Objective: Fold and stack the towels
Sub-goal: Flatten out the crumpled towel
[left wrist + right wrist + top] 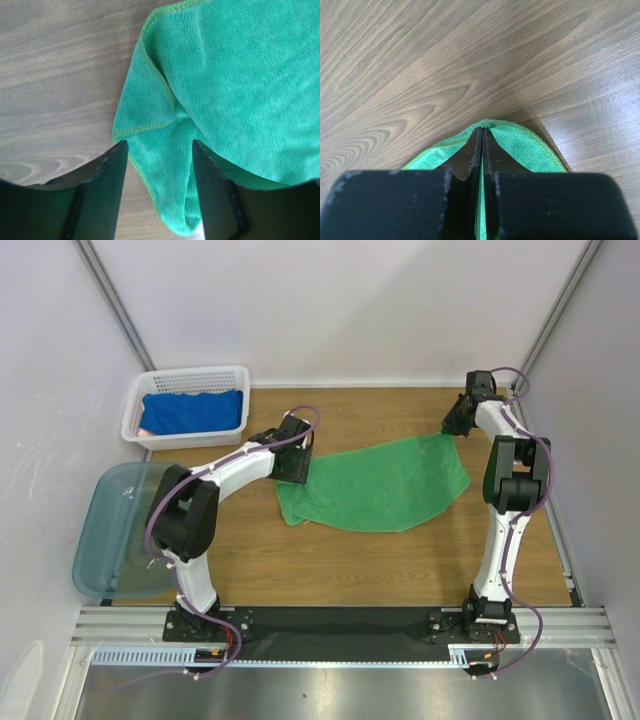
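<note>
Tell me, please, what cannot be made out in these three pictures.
- Top view: the left gripper is covered by its own wrist, so contact with the green towel is unclear.
- Left wrist view: the towel runs off the top and right edges.
- Right wrist view: the shut right gripper hides how much cloth it pinches.
- Top view: the blue towel hides whatever lies under it in the basket.

The green towel [385, 485] is a bright, uniform shade with yellow-green stitched edging, the blue towel [192, 412] is royal blue, its basket [186, 438] white with perforated walls, the tub [105, 540] translucent teal, the table [350, 560] brown wood grain.
</note>
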